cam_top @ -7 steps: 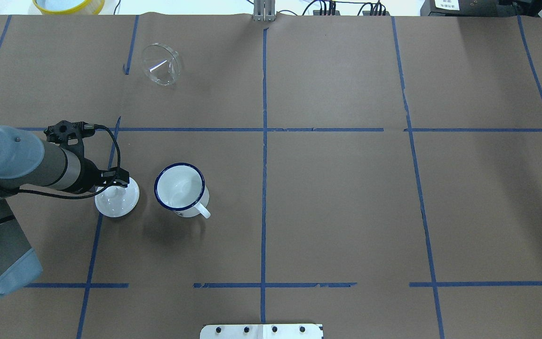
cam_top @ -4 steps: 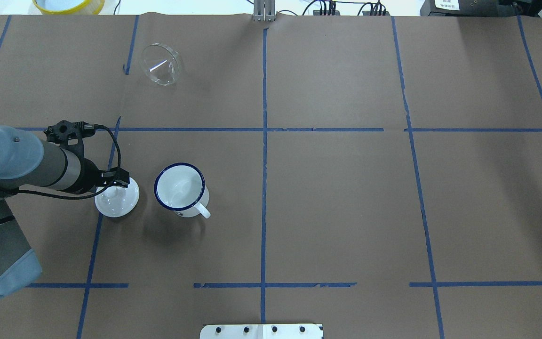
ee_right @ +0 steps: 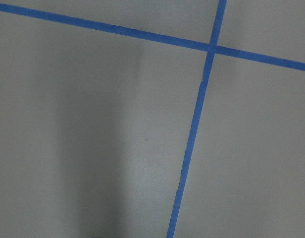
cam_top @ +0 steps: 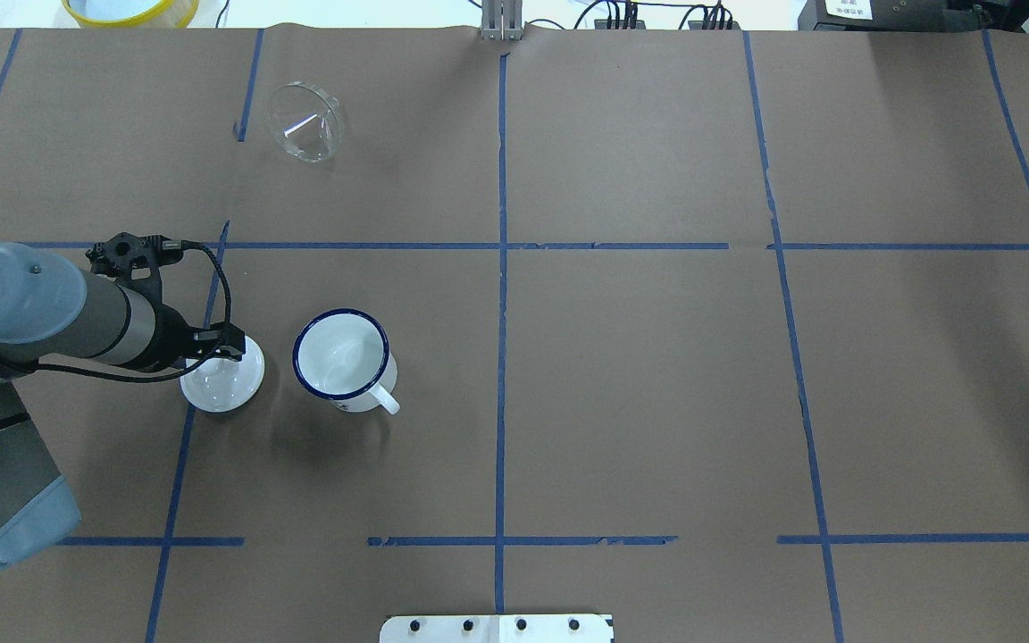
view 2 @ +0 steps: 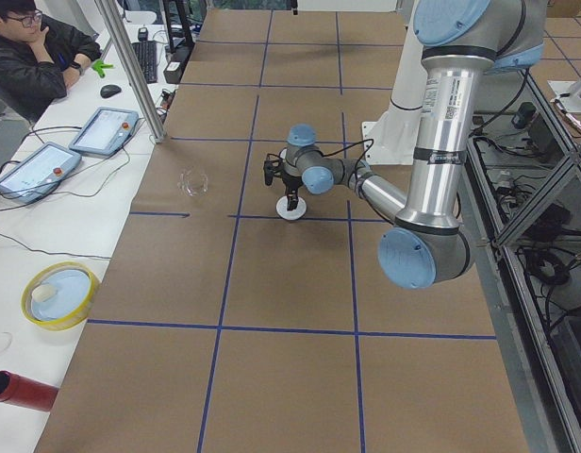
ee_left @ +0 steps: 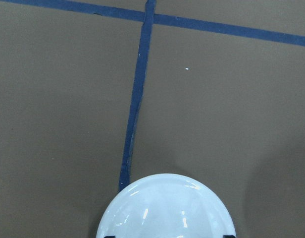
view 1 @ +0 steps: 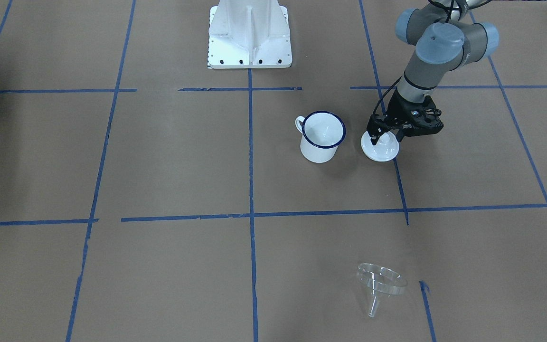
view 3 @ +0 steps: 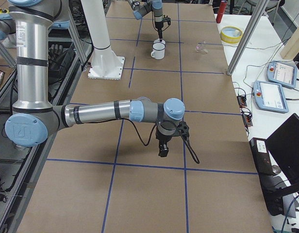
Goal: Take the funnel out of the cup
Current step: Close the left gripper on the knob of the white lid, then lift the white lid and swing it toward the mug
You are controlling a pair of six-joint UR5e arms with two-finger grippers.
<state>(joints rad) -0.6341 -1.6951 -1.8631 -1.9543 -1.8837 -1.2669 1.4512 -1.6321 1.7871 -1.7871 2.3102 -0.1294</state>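
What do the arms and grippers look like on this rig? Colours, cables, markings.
The left arm and right arm are silver-grey tubes with light-blue joint caps. The left gripper and right gripper are black, each with a black cable looping outside the wrist. A printed label marks the left arm's tube.

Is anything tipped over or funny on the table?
Yes. The funnel lies tipped on its side, far from the cup. A white lid sits on the table beside the cup, not on it.
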